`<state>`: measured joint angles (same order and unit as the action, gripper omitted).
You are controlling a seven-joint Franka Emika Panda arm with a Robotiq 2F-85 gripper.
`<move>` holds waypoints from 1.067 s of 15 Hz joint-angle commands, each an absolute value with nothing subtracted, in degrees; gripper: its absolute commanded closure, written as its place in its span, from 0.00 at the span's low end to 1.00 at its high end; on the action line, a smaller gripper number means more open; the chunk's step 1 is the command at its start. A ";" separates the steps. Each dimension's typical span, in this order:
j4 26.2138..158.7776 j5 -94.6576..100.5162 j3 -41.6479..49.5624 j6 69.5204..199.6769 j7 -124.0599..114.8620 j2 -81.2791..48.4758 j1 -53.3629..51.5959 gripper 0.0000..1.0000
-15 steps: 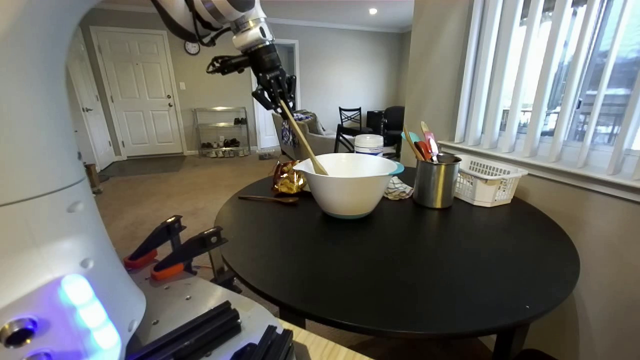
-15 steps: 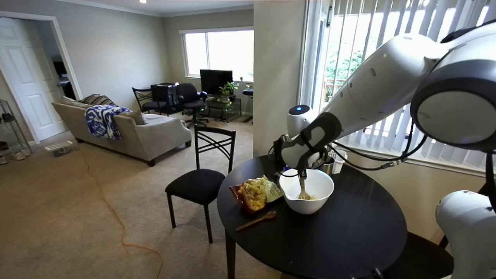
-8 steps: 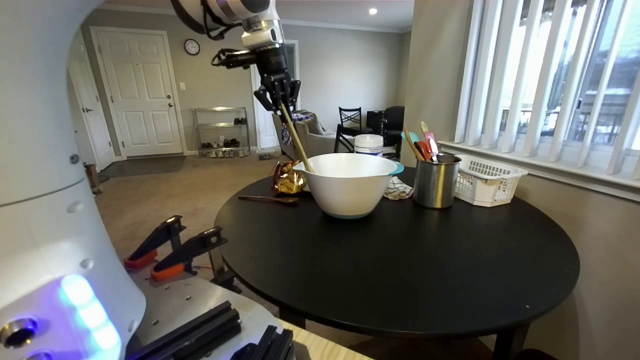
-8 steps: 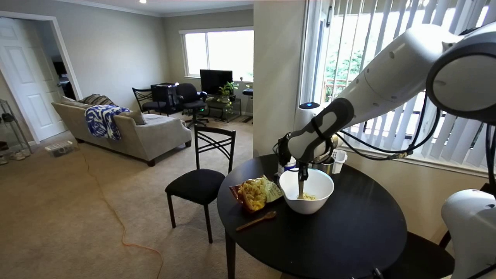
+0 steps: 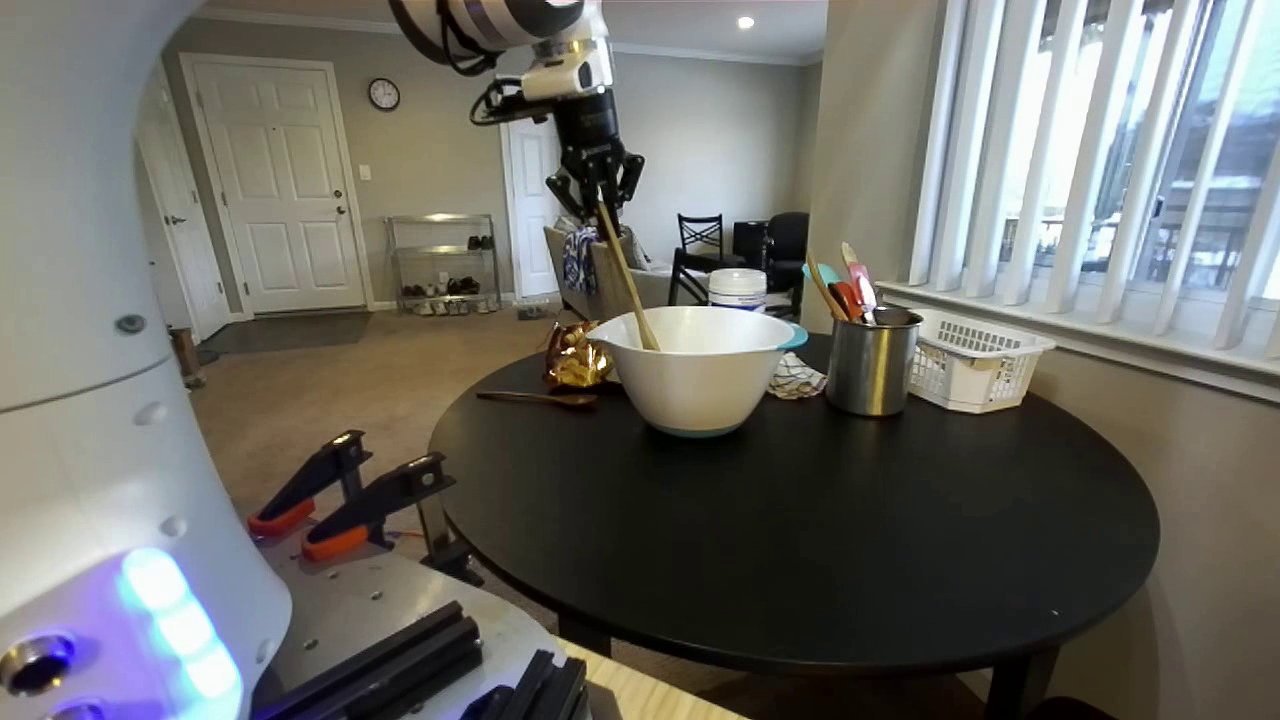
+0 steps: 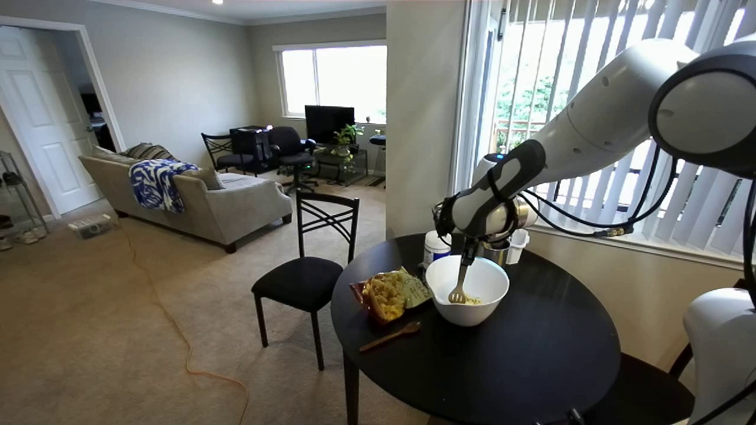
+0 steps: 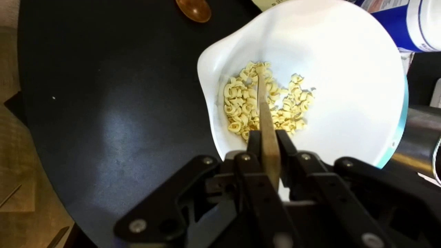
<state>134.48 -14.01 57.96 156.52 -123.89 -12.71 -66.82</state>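
Downward points the gripper (image 7: 269, 138), clamped on a wooden utensil (image 5: 627, 275) that perhaps touches pasta (image 7: 240, 103).

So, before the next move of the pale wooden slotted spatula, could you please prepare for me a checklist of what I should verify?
1. Black two-finger tool closed on the pale wooden slotted spatula: ok.
2. Grip firm enough not to slip: cannot tell.
3. Spatula's slotted end inside the deep white bowl with turquoise trim: ok.
4. Bowl upright on the round black table: ok.
5. Spatula tip clear of the bowl's bottom: cannot tell; it is over or among pale yellow curly pasta pieces.
6. Dark brown wooden spoon clear of the bowl: ok, a gap shows between them.
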 commanded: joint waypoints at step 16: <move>128.10 -10.88 51.01 146.98 -127.95 -16.21 -57.54 0.94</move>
<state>130.99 -14.85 57.85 150.77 -124.28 -16.34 -65.69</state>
